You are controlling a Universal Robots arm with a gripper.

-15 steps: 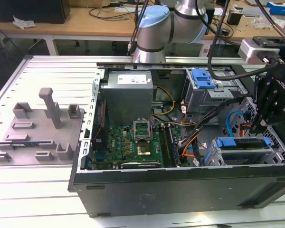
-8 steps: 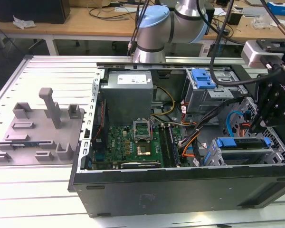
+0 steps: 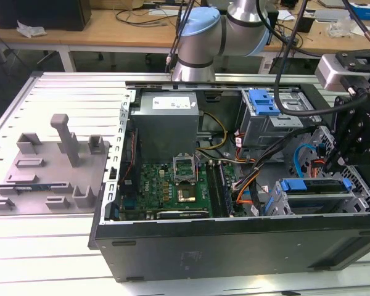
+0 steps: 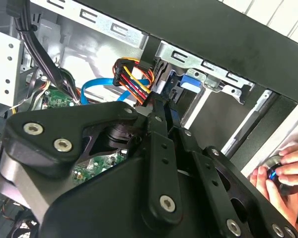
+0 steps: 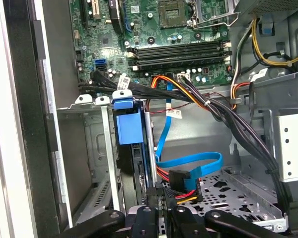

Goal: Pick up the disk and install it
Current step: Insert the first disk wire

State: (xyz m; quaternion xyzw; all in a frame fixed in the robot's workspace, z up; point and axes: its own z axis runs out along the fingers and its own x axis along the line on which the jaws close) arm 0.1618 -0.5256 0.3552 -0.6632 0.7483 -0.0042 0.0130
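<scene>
A white slatted metal table (image 3: 43, 246) carries an open black computer tower case (image 3: 234, 246), and wooden desks (image 3: 111, 28) stand behind it. The grey-and-blue robot arm (image 3: 200, 37) reaches over the case. Its black gripper (image 3: 337, 161) is lowered at the grey metal drive cage (image 3: 357, 200), with its jaws drawn narrow. In the first wrist view, the silver disk in blue carrier rails (image 5: 127, 126) sits slotted in that cage, just beside the gripper. The second wrist view adds a person's hand (image 4: 288, 168) outside the case.

Exterior view stands back, looking down over the computer case (image 3: 172, 246); both wrist views ride close behind the gripper (image 5: 163, 212), sharing the blue cable (image 4: 97, 83) ahead.
</scene>
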